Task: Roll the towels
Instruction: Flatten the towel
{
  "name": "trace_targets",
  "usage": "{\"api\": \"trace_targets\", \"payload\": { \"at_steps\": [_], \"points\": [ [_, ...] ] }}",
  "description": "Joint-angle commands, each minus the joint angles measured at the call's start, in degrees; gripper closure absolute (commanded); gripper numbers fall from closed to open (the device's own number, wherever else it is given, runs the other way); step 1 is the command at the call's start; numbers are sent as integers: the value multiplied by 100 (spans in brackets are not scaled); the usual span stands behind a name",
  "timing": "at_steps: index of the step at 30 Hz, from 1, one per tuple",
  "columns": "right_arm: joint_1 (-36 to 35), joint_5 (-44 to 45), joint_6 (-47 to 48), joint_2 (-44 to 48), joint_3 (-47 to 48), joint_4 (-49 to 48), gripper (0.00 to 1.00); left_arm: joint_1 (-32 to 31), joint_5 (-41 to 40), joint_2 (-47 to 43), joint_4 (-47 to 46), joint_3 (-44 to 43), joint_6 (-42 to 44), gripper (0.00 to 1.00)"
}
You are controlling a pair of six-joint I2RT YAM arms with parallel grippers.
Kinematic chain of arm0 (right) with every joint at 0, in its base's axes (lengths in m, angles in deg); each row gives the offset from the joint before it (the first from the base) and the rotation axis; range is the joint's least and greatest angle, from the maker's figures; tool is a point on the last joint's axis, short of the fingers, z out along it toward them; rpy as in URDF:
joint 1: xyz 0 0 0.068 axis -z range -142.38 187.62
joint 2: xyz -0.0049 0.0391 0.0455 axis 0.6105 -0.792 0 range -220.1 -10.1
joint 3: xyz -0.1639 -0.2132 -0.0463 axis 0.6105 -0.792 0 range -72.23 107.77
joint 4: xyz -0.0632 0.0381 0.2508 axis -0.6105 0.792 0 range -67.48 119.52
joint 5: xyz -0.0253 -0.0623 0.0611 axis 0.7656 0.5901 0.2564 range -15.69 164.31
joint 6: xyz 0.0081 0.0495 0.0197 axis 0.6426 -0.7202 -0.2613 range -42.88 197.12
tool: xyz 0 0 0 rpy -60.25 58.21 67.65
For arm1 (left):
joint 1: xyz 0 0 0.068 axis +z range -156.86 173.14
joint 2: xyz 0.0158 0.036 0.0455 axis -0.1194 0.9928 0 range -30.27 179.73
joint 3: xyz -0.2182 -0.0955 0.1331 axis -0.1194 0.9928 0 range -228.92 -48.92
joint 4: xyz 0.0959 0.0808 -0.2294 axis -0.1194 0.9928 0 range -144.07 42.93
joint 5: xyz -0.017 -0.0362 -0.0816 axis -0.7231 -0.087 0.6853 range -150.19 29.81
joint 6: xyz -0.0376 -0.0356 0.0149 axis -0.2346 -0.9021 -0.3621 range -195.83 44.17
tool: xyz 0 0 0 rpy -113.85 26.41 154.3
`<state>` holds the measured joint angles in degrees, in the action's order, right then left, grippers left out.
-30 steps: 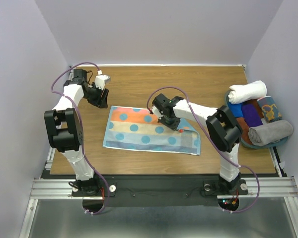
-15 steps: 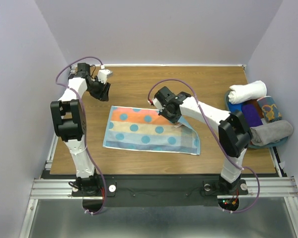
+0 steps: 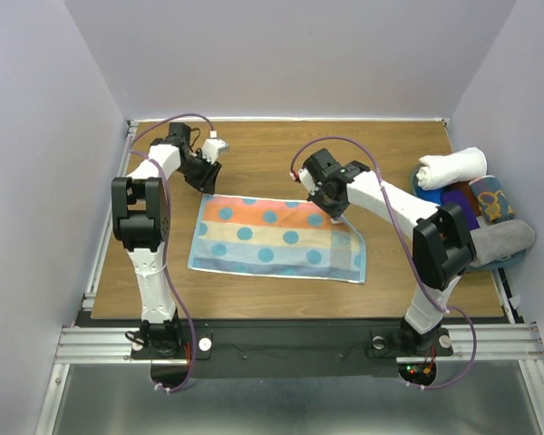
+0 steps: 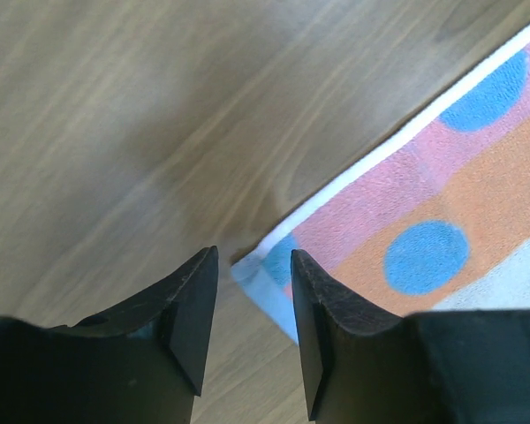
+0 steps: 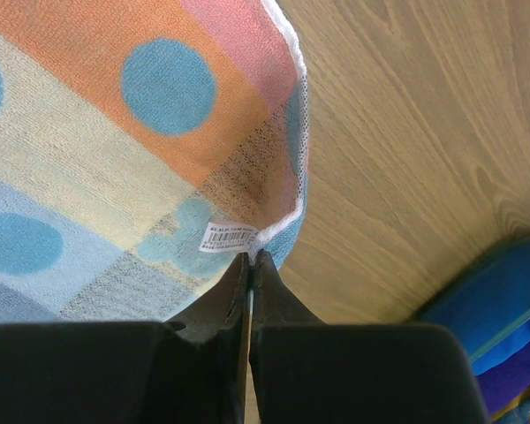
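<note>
Between left tool [image 4: 253,256] and right tool [image 5: 250,256] lies one dotted towel [image 3: 272,237].

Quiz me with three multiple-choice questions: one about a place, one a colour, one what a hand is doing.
1. Where is the basket of rolled towels? A. At the table's right edge B. At its left edge C. In the middle
2. What colour are the dots on the spread towel? A. Green B. Blue C. Black
3. What is the right hand doing? A. Hanging wide open B. Holding a white roll C. Pinching the spread towel's corner

Answers: 1 A, it sits far right. 2 B, each dot is blue. 3 C, its fingers are shut on the edge by the white label.
</note>
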<state>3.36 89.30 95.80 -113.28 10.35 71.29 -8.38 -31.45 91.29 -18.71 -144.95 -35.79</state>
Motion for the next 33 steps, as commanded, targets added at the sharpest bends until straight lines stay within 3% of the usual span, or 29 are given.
{"api": "trace_targets", "payload": {
  "at_steps": [1, 7, 13, 26, 32, 33],
  "points": [
    [16, -118, 66, 280, 91, -140, 99, -50, -209, 43, -28, 181, 14, 51],
    [16, -215, 40, 254, 47, -131, 99, -77, -675, 26, -257, 277, 5, 45],
    [25, -233, 31, 307, -50, -140, 100, -77, -764, 8, -284, 304, -4, 47],
    [341, -303, 136, 412, -67, -149, 99, -77, -219, -106, 227, 532, 251, 76],
    [674, -505, 232, 474, -137, -219, 99, -6, -193, -185, 130, 357, 84, 100],
    [762, -557, 259, 474, -146, -263, 99, 11, -192, -194, 138, 261, 75, 100]
  ]
}}
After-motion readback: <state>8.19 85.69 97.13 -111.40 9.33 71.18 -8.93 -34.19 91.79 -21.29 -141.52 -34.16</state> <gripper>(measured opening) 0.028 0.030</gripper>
